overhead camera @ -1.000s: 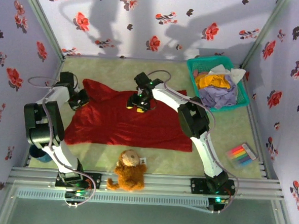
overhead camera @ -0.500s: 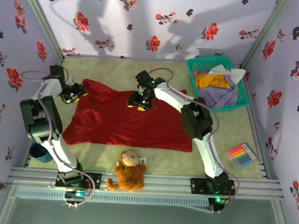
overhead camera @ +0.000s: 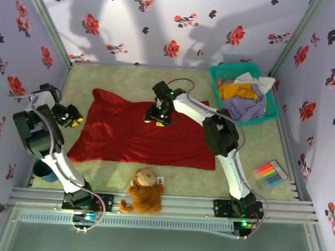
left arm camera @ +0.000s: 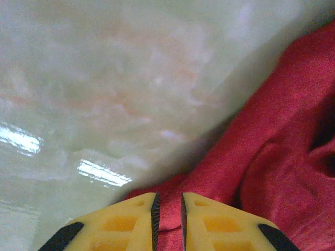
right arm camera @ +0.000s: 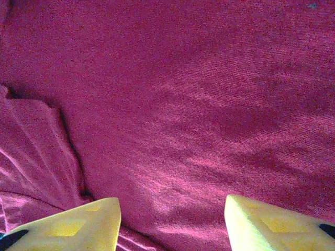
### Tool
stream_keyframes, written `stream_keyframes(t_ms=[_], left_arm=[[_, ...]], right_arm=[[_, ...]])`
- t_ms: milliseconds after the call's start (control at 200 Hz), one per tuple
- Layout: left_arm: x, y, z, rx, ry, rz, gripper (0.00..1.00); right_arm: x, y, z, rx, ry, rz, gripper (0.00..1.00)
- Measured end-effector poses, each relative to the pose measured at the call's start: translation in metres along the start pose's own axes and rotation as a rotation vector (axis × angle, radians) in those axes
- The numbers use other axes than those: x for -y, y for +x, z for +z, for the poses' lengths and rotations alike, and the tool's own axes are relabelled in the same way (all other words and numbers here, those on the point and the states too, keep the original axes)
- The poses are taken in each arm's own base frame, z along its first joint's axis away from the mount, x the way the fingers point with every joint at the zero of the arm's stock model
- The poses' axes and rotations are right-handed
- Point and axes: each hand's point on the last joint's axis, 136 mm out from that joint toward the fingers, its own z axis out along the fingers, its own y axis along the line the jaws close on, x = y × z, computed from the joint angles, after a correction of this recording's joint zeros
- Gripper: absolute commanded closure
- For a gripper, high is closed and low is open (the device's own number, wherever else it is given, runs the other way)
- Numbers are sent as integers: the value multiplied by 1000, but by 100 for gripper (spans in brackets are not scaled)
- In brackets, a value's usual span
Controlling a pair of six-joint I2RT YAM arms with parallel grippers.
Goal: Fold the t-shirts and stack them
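Fingers [left arm camera: 125,222] of the left gripper [overhead camera: 72,117] sit almost clenched, only a slit between them, at nine o'clock on the pale green table [overhead camera: 119,80], just beside the large deep-red cloth t-shirt [overhead camera: 138,138] spread out at centre. Over its twelve o'clock part the right gripper [overhead camera: 156,116] hangs released, jaws wide. At two o'clock, a teal plastic mesh basket [overhead camera: 233,66] holds a mustard-orange cloth shirt [overhead camera: 240,91], a lavender cloth shirt [overhead camera: 242,108] and a white cloth shirt [overhead camera: 256,81]

Deep-red shirt [overhead camera: 138,138], teal basket [overhead camera: 237,66], flowered lavender walls [overhead camera: 162,23].
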Motion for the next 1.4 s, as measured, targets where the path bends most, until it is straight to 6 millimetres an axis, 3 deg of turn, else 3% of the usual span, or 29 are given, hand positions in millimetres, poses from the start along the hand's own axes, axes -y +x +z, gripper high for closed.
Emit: stream_keyframes(t_ms=[355,575,1075,1250,1395], left_arm=[[-21,26,15,-85,-69,-23,79],[-24,27,16,-85,-80,-16,68],[-34,24,22,-106,-117,-18,87],[-35,25,21,-107,-120,3,100],[-35,25,21,-89,-114,9,100]], right_arm=[[6,5,-4,-5,7,-1,44],[9,6,-8,-1,6,2,44],[14,6,-8,-2,10,10,44],[33,13,2,-5,-7,68,44],[37,17,-1,17,-70,122,44]])
